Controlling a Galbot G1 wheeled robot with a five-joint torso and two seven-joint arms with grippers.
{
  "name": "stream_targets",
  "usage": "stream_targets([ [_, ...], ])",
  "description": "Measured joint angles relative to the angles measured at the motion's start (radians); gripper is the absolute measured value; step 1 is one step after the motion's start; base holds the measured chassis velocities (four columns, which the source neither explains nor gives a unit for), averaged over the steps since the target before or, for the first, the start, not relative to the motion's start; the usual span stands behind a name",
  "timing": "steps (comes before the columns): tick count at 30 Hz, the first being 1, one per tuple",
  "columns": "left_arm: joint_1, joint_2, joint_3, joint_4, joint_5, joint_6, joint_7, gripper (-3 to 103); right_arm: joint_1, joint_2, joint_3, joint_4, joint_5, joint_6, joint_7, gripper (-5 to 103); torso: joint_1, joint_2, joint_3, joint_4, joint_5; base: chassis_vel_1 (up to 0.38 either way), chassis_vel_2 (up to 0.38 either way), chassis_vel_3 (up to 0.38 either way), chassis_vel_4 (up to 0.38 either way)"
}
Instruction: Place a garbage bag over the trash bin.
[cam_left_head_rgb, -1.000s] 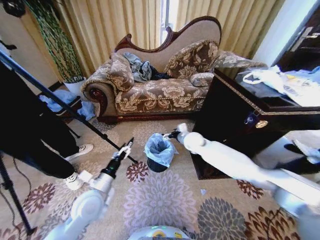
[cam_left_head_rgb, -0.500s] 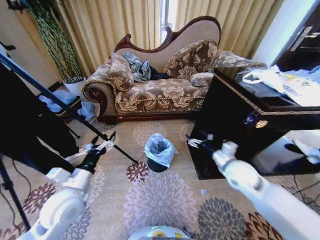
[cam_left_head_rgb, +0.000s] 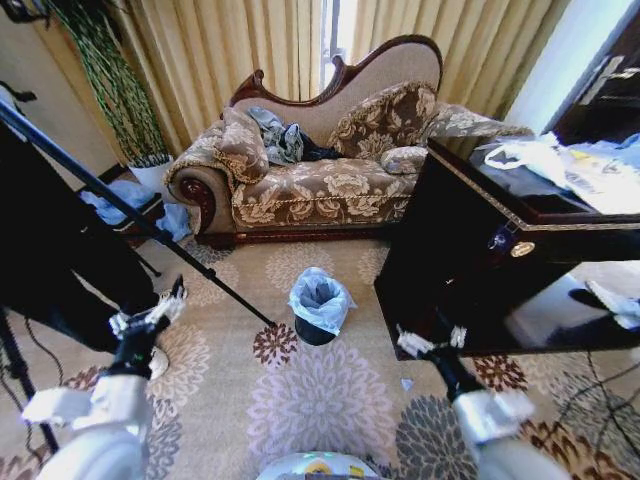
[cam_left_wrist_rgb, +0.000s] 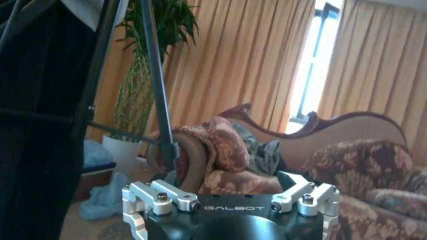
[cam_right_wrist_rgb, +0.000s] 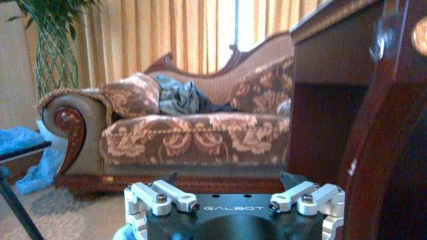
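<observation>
Where claw (cam_right_wrist_rgb: 229, 181) mounts: "GALBOT".

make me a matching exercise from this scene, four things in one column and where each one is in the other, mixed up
Things:
1. thin pale blue-white plastic garbage bag
2. small black cylindrical trash bin
3. left gripper
4. right gripper

Places:
A. by the dark wooden cabinet, away from the bin
B. draped over the bin's rim
C. on the floral carpet in front of the patterned sofa
D. beside the black tripod leg, away from the bin

Pairs: 1-B, 2-C, 3-D, 4-A
</observation>
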Motion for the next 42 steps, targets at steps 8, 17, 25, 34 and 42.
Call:
stream_targets([
  [8, 0.071, -0.101, 0.065, 0.001, 0.111, -0.068, 0.042, 100, -0.019, 0.140, -0.122, -0.005, -0.201, 0.055, 0.017, 100, 0.000, 0.000, 0.000, 0.0001, 0.0003, 0.000, 0.000, 0.000, 0.000],
  [17, 0.051, -0.037, 0.107, 0.002, 0.109, -0.049, 0.076, 100, -0.043, 0.166, -0.127, 0.018, -0.214, 0.066, 0.004, 100, 0.000, 0.000, 0.000, 0.0000, 0.0002, 0.000, 0.000, 0.000, 0.000],
  [25, 0.053, -0.023, 0.115, 0.003, 0.104, -0.034, 0.080, 100, -0.047, 0.170, -0.120, 0.020, -0.207, 0.069, -0.012, 100, 0.000, 0.000, 0.000, 0.0000, 0.0004, 0.000, 0.000, 0.000, 0.000],
  [34, 0.053, -0.022, 0.115, 0.003, 0.102, -0.033, 0.080, 100, -0.045, 0.168, -0.120, 0.020, -0.203, 0.069, -0.012, 100, 0.000, 0.000, 0.000, 0.0000, 0.0004, 0.000, 0.000, 0.000, 0.000],
  [42, 0.053, -0.022, 0.114, 0.003, 0.101, -0.033, 0.080, 100, -0.044, 0.167, -0.120, 0.020, -0.201, 0.068, -0.012, 100, 0.000, 0.000, 0.000, 0.0000, 0.0004, 0.000, 0.000, 0.000, 0.000],
])
